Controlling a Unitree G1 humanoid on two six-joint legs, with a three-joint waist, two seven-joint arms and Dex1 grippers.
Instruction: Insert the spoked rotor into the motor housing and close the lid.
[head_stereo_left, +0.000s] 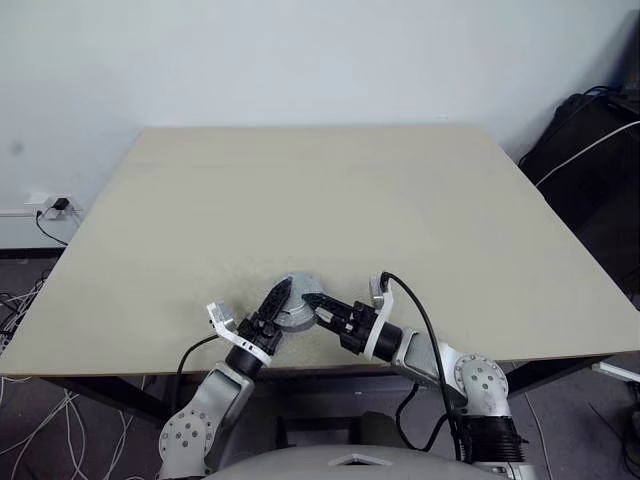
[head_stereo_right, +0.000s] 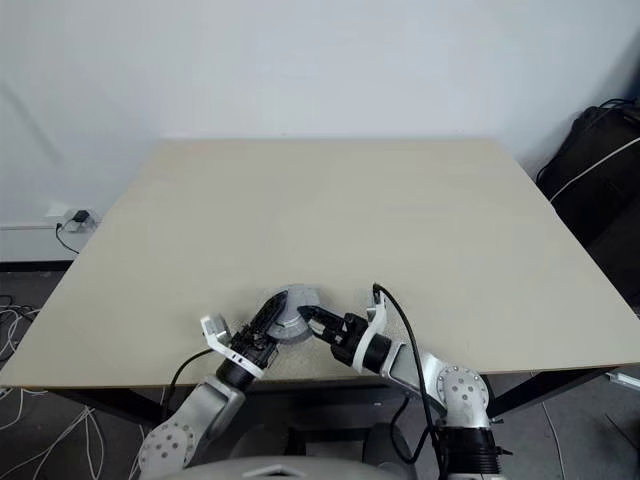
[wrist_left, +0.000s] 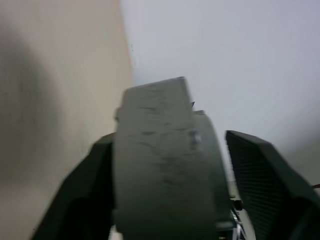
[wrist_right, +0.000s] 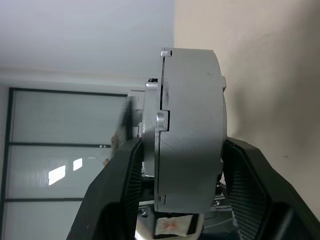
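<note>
you had the housing (head_stereo_left: 297, 300) at the near edge of the desk (head_stereo_left: 330, 210), a grey round body seen edge-on, held between both grippers. the right gripper (wrist_right: 172, 165) had its fingers (wrist_right: 120, 185) pinching the housing's flat faces, lid (wrist_right: 150, 125) seated on one side. the left gripper (wrist_left: 175, 170) had one finger against the housing, the other finger (wrist_left: 265, 175) standing apart. whether the rotor sat inside, you couldn't tell.
</note>
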